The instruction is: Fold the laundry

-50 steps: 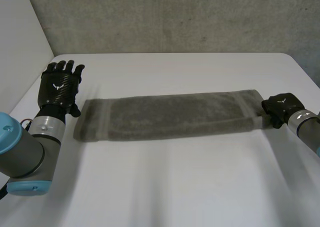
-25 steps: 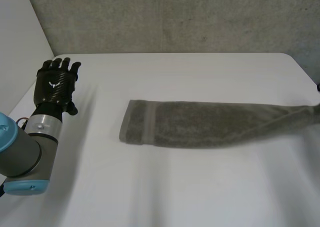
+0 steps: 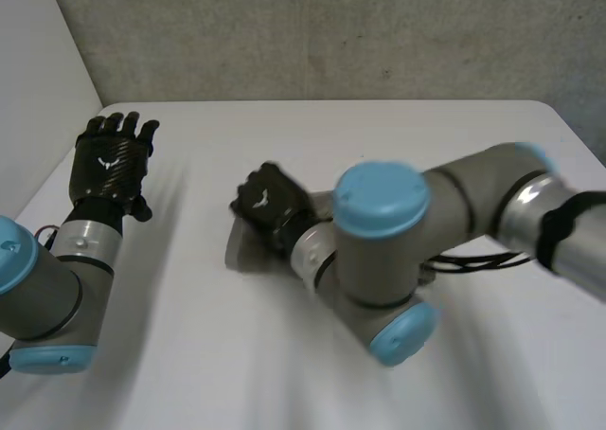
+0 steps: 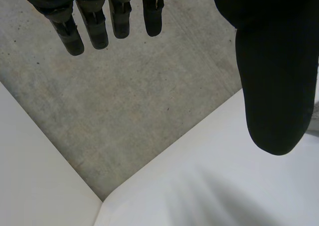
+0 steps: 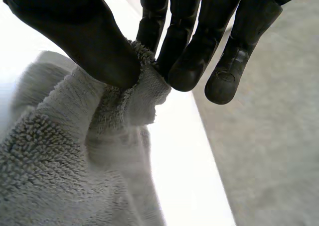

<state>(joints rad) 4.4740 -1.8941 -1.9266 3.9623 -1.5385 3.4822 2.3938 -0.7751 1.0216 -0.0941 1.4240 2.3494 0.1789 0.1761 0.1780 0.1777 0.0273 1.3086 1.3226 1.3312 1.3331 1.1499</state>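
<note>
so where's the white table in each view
head view: the white table spans the picture.
left wrist view: its far corner, beyond the left hand.
right wrist view: a bright strip beside the towel that the right hand pinches.
shared landmark: the grey concrete wall.

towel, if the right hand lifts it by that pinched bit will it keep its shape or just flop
Probably floppy: the towel bunches into soft folds where the right hand pinches it, so the rest would likely hang. Its looped pile looks grippy, so slipping out seems unlikely. Pushed, it would likely wrinkle rather than slide whole.
</note>
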